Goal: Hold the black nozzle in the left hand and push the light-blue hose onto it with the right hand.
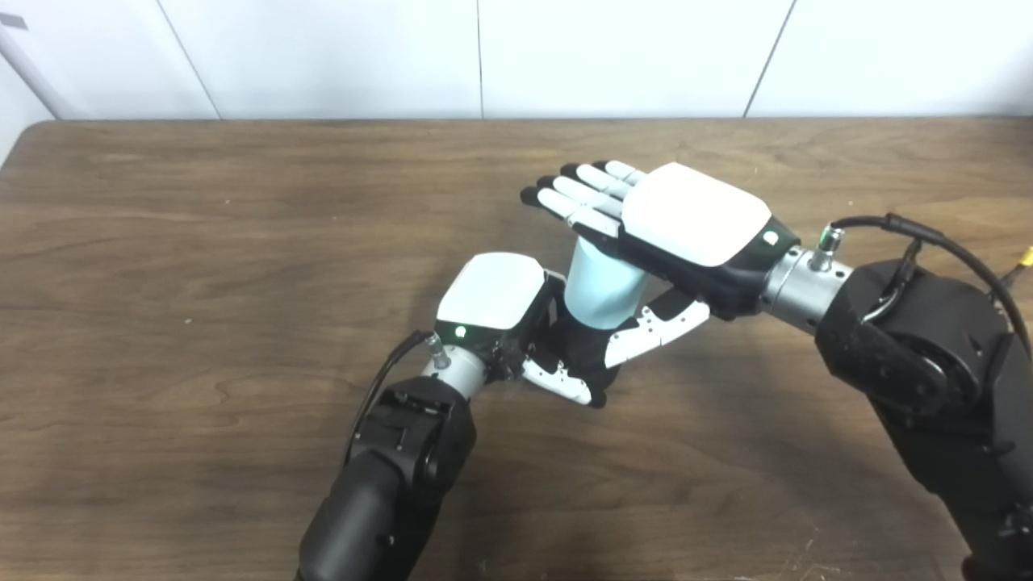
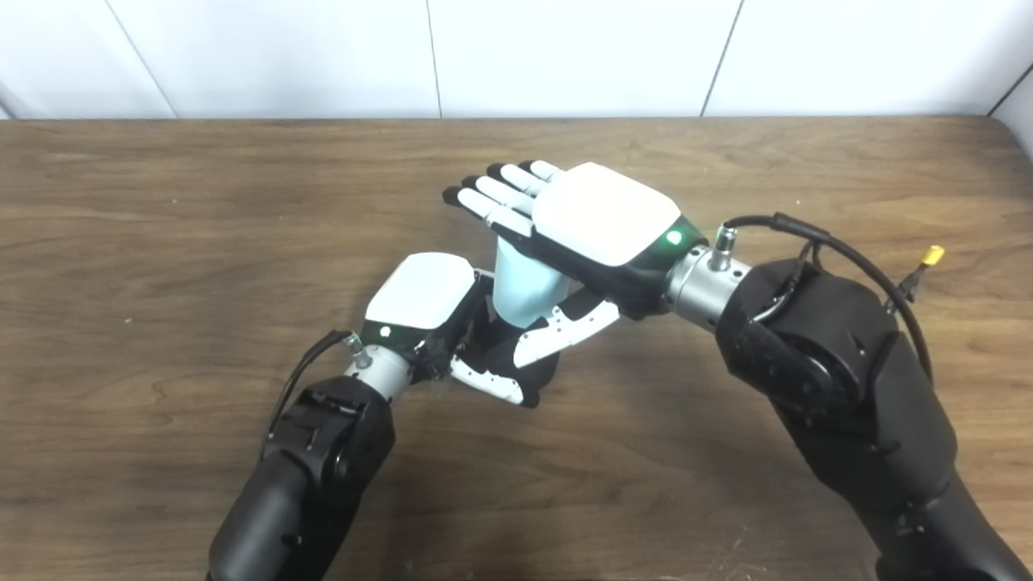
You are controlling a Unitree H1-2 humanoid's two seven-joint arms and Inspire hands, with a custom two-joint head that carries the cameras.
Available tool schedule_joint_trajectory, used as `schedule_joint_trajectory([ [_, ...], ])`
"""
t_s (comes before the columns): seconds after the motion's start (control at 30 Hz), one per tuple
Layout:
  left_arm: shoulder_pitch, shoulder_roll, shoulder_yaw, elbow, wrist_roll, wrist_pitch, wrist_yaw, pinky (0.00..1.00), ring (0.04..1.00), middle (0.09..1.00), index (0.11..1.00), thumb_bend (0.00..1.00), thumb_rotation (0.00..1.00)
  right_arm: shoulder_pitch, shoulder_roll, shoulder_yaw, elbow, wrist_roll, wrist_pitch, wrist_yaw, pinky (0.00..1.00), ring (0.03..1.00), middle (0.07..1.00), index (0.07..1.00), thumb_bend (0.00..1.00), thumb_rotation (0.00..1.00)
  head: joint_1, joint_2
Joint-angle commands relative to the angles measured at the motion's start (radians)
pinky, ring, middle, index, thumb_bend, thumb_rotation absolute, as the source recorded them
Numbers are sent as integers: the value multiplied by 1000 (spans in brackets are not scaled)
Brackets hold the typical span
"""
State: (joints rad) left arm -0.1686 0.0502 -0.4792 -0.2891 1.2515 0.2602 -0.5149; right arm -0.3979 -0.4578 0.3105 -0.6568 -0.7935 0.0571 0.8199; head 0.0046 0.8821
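hose (image 1: 599,289): one light-blue tube, upright and slightly tilted, between the two hands above the table; its lower end sits on the dark piece in the left hand.
nozzle (image 1: 583,345): one black piece, mostly hidden by fingers, directly under the hose.
left hand (image 1: 516,319): closed around the nozzle, white back facing up.
right hand (image 1: 674,222): flat, fingers straight and together, palm resting on the hose top, thumb beside the tube; not gripping it.
table (image 1: 202,242): one, brown wood grain.
arms: two, black, entering from the bottom edge.
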Motion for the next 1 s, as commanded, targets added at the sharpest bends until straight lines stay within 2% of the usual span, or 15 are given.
schedule_joint_trajectory([
  [0.0,6,-5,0,-3,-21,3,-18,441,549,530,466,519,0,4,-4,6,-20,-4,-27,0,1000,1000,1000,1000,690,995,0,1],
  [0.47,5,-5,-11,3,18,-3,-7,443,540,532,463,519,0,76,-20,33,18,-13,-67,-33,1000,1000,1000,985,687,1000,0,5],
  [0.6,6,-4,-8,2,3,-7,-3,464,560,536,459,518,0,82,-29,50,25,-3,-50,-6,1000,1000,997,986,706,1000,0,5],
  [0.73,9,3,-7,5,-9,-27,17,436,528,526,466,520,0,83,-40,73,26,-2,-23,37,1000,1000,1000,994,733,1000,-1,9],
  [0.97,3,2,-5,-3,4,-25,-21,421,511,519,470,521,0,91,-43,113,46,-17,-12,52,1000,1000,982,962,765,1000,0,14],
])
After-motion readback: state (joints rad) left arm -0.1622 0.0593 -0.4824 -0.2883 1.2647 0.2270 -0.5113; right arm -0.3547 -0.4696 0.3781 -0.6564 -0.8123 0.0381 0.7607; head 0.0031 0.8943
